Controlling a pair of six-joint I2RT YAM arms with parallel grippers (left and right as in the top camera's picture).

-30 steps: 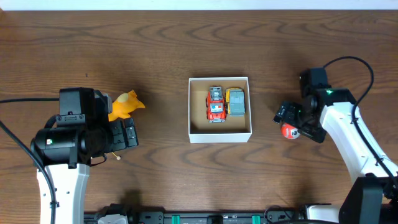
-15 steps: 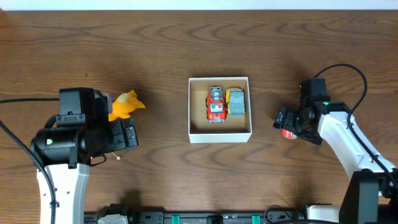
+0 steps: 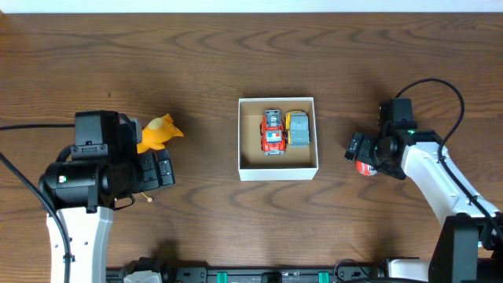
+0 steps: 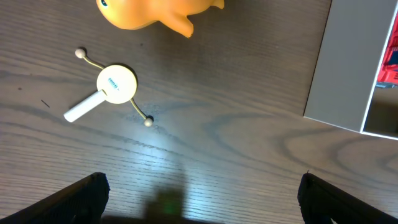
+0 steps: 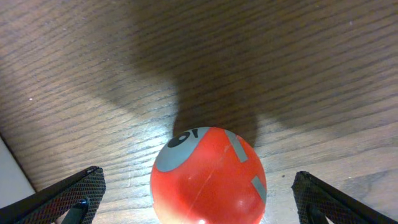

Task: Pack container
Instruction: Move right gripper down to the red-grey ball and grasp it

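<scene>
Red with grey markings, a ball (image 5: 208, 174) sits on the wooden table (image 3: 236, 63) directly under the right gripper (image 5: 199, 199). The jaws stand spread wide, one on each side of the ball, and neither touches it. The claw is released, and I judge it is lined up to close on the ball.

Well to the ball's left stands the container (image 3: 279, 171), mid-table. Inside it, a red car (image 3: 272, 134) and a grey-and-yellow car (image 3: 298, 130) lie side by side against the far right corner, and the rest of the floor is bare.

Further left, the left gripper (image 4: 202, 199) hangs above the table with its jaws also apart, holding nothing. An orange figure (image 4: 155, 12) and a small white disc toy with beaded wires (image 4: 109, 87) lie near it.

The count is one container, two toys packed and three left out: the ball, the figure and the disc toy. Packing looks a little under halfway.
</scene>
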